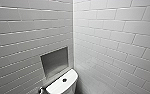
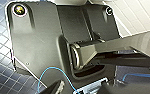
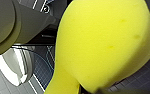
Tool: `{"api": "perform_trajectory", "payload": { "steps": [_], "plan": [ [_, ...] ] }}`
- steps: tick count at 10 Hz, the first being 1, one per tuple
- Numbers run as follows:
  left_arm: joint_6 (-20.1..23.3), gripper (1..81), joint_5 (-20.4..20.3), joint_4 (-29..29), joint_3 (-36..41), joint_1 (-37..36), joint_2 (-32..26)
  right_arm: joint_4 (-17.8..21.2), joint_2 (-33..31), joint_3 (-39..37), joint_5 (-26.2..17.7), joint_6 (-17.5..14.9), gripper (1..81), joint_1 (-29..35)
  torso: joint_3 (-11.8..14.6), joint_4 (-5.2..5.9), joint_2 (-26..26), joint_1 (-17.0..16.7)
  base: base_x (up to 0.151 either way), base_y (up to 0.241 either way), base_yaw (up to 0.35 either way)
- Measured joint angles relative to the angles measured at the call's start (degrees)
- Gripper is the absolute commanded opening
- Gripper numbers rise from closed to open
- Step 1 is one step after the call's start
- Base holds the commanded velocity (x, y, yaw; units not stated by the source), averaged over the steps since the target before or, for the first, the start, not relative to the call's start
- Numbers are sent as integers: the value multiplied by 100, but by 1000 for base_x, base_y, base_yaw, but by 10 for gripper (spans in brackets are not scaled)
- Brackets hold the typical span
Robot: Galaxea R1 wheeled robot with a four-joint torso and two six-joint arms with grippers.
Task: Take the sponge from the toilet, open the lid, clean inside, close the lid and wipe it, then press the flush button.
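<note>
— Yellow sponge [image 3: 103,42] right up against the lens, is it?
— Yes. It bulges wide, then narrows to a squeezed waist where the right pincer [image 3: 83,90] pinches it. So it sits in that pincer, lifted clear of everything else.
— What lies past that pincer?
— Beneath it is a dark tiled floor [image 3: 146,75]. Off to one side of the sponge is a glossy pale curved form [image 3: 13,65], and I cannot tell what it is.
— And the left pincer [image 2: 81,88]?
— It hangs over the same kind of dark floor, with a thin blue cable [image 2: 51,72] looping close beside it. Whether it is spread or pressed together, I cannot tell.
— Where is the toilet [image 1: 59,87]?
— In the head view, going left to right, there is first a pale tiled wall [image 1: 21,37]. Then comes a recessed niche [image 1: 54,61] set into it. Just under the niche is the toilet's flat tank top, with the dark round flush button [image 1: 64,80] in its middle. After that come the room's corner and a second tiled wall [image 1: 121,37]. How the tank lies relative to either pincer, I cannot tell.
</note>
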Motion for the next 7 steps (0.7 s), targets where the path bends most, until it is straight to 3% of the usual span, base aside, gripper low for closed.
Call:
{"api": "perform_trajectory", "payload": {
  "steps": [7],
  "plan": [
    [-10,811,15,0,1776,-447,-1281,18,-929,1417,328,16,10,0,-31,0,0,0,0,0,0]
  ]
}}
